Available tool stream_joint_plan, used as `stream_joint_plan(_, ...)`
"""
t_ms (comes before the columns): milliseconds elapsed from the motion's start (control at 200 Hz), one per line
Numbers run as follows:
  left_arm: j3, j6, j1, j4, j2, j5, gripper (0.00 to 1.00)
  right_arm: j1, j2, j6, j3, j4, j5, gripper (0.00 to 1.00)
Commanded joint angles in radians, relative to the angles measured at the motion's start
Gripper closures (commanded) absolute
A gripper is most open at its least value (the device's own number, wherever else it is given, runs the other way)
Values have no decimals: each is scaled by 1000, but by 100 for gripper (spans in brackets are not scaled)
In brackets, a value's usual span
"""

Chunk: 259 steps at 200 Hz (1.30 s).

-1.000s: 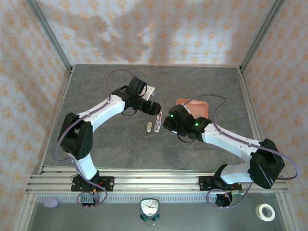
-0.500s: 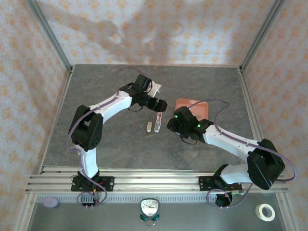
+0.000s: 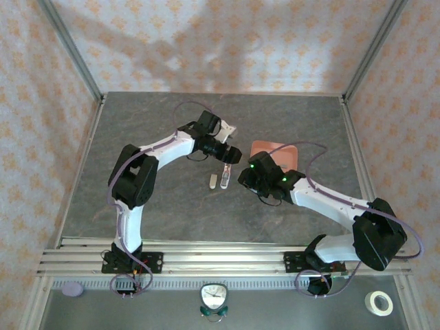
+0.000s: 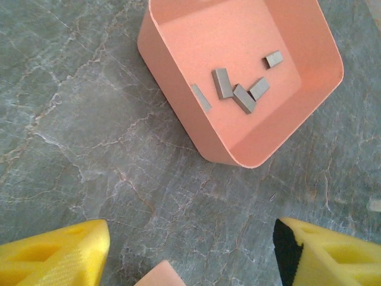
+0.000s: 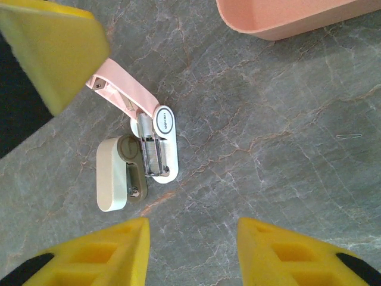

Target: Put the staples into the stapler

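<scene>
Open stapler (image 3: 224, 177) mid-tabletop; staples (image 4: 233, 90) loose in the tray (image 4: 164, 65).
Top: left pincer (image 3: 232, 155) has reached farther toward the right edge than a second ago; right pincer (image 3: 245, 177) barely shifted. Left wrist: jaws apart, gripping nothing, probably lining up on staples. Right wrist: jaws apart, empty, hovering beside the stapler.

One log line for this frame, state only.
left claw: open, empty, facing tray | right claw: open, empty, near stapler | staples: five loose in tray | stapler: lid open, on table

The staples (image 4: 223, 82) are grey, the tray (image 4: 166, 77) salmon-pink, the table (image 4: 77, 119) veined grey-green.
</scene>
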Motion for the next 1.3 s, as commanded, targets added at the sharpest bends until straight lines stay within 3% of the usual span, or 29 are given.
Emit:
stream_joint_plan(0, 44, 52, -13, -12, 25, 39, 28, -5, -10, 4, 10, -17, 19, 57)
stream_joint_plan(235, 36, 104, -18, -47, 20, 108, 31, -7, -16, 6, 11, -28, 20, 57)
stream_joint_plan(606, 7, 213, -22, -119, -20, 172, 45, -6, -22, 10, 6, -27, 27, 57)
stream_joint_plan(821, -2, 316, -29, -239, -33, 122, 49, -6, -17, 9, 8, -24, 24, 57)
stream_joint_plan(1146, -67, 358, -30, -286, -75, 1, 59, -5, -9, 11, 8, -23, 20, 57)
stream_joint_plan(1291, -101, 319, -25, -257, -116, -17, 53, -6, -1, 10, 25, -23, 16, 57)
